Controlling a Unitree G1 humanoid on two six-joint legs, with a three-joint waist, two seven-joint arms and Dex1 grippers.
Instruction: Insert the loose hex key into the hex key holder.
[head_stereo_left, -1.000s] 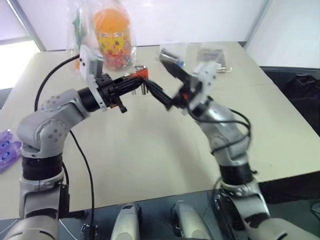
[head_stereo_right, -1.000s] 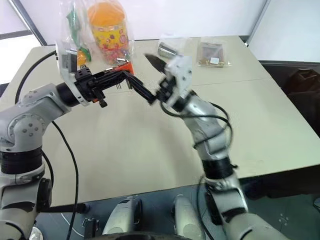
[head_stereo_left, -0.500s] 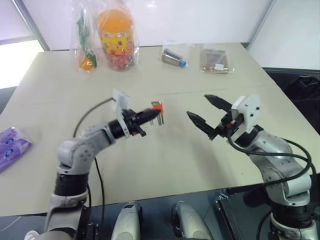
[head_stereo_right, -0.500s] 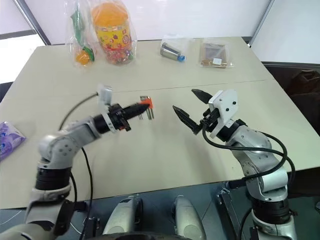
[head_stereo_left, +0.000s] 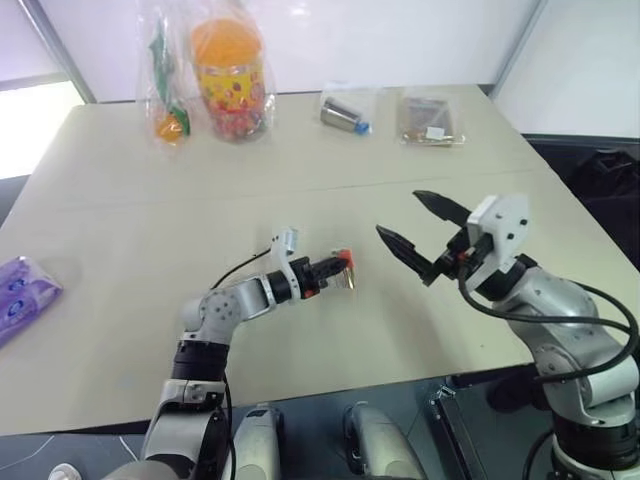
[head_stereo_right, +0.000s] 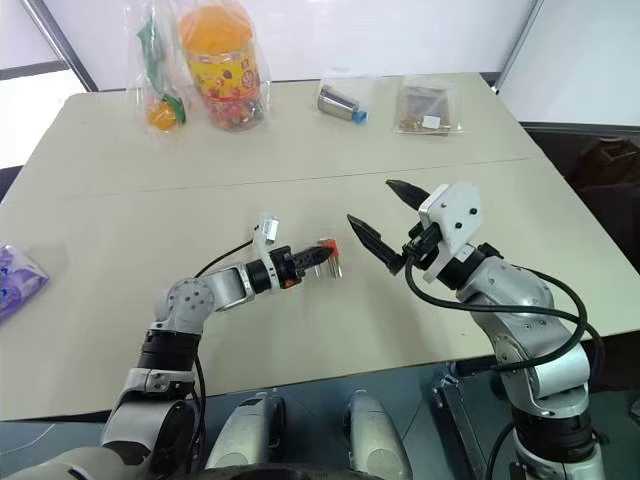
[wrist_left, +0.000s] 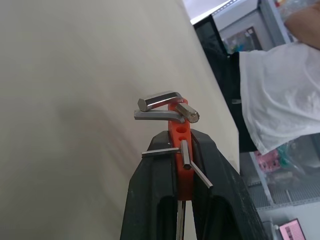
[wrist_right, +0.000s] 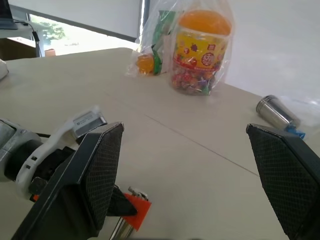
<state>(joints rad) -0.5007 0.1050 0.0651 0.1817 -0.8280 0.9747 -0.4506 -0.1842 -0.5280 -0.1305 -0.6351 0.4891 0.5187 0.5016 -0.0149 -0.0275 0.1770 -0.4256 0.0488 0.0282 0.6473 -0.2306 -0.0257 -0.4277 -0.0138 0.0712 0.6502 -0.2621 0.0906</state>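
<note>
The hex key holder (head_stereo_left: 343, 264) is being held by the closed left end effector (head_stereo_left: 330, 268) low over the bench (head_stereo_left: 120, 200), near the middle of its front edge. Several keys are protruding from it in the left wrist view. The right end effector (head_stereo_left: 412, 226) is being kept wide open and empty just beside it. The loose hex key cannot be identified. It is judged that the holder should be lowered slowly and level. Open room is being left all around; the bagged jar (head_stereo_left: 232, 70) is standing well apart at the far edge.

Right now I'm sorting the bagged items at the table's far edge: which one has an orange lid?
The clear-bagged jar of colourful sweets, far left; the metal cylinder's cap is blue.
</note>
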